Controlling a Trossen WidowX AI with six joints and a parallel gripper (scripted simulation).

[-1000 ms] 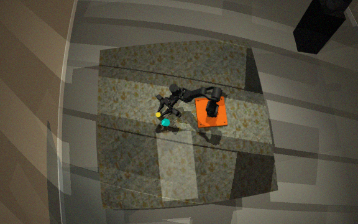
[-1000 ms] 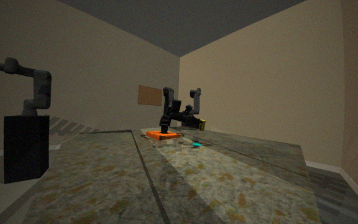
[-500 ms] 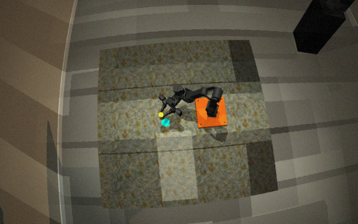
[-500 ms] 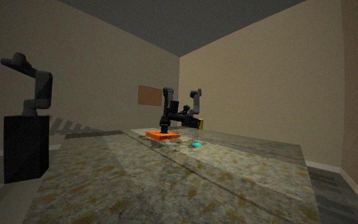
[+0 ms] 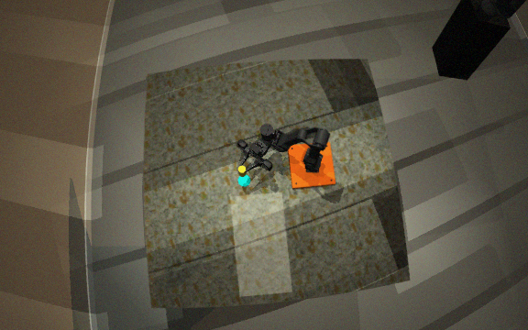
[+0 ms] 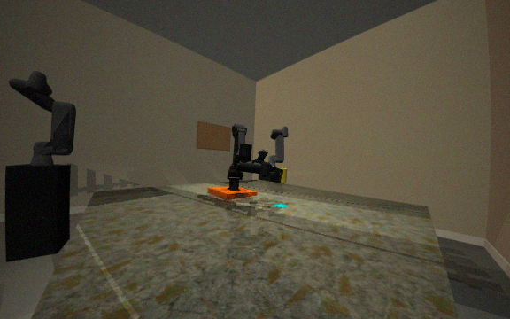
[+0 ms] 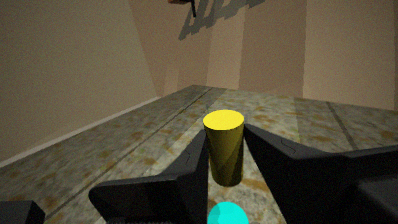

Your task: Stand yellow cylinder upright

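Note:
The yellow cylinder (image 7: pixel 224 146) (image 5: pixel 242 169) (image 6: pixel 283 175) stands upright between my gripper's fingers. My gripper (image 7: pixel 224 131) (image 5: pixel 247 166) (image 6: pixel 278 175) is shut on it and holds it clear above the table top. The cyan circle (image 5: pixel 244 181) (image 6: pixel 280 206) (image 7: pixel 227 214) lies flat on the table, just below and beside the cylinder; in the wrist view only its upper part shows at the bottom edge. The cylinder's lower end hangs above the table, near the circle and not touching it.
The arm stands on an orange base plate (image 5: pixel 325 176) (image 6: pixel 220 192) right of the circle. A black pedestal (image 6: pixel 37 208) (image 5: pixel 470 38) with a grey arm stands off the table's corner. The mottled table (image 5: pixel 200 115) ends in edges all round.

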